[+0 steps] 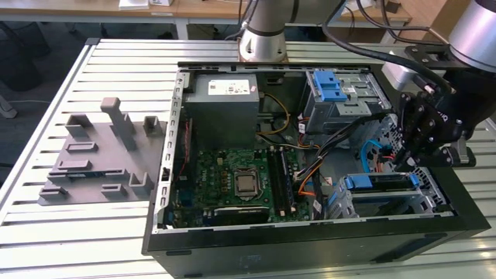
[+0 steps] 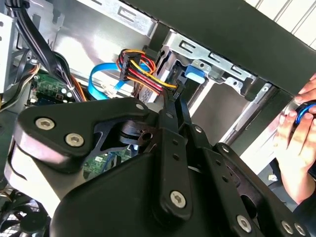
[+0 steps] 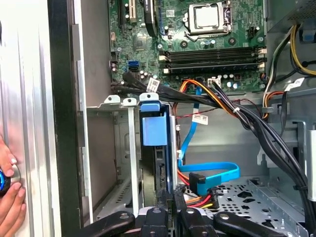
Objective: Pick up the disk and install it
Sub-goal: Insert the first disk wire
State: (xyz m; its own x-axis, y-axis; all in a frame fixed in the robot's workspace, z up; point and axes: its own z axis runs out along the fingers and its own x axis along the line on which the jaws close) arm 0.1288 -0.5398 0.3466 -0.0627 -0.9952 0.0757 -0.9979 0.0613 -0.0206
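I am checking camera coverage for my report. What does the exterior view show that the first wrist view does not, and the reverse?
Exterior view: the grey moulded fixture lying beside the computer case, and the grey power supply box. First wrist view: a person's hand at the case's outer wall. Shared: the green motherboard and the disk with blue rails, seated inside the case.
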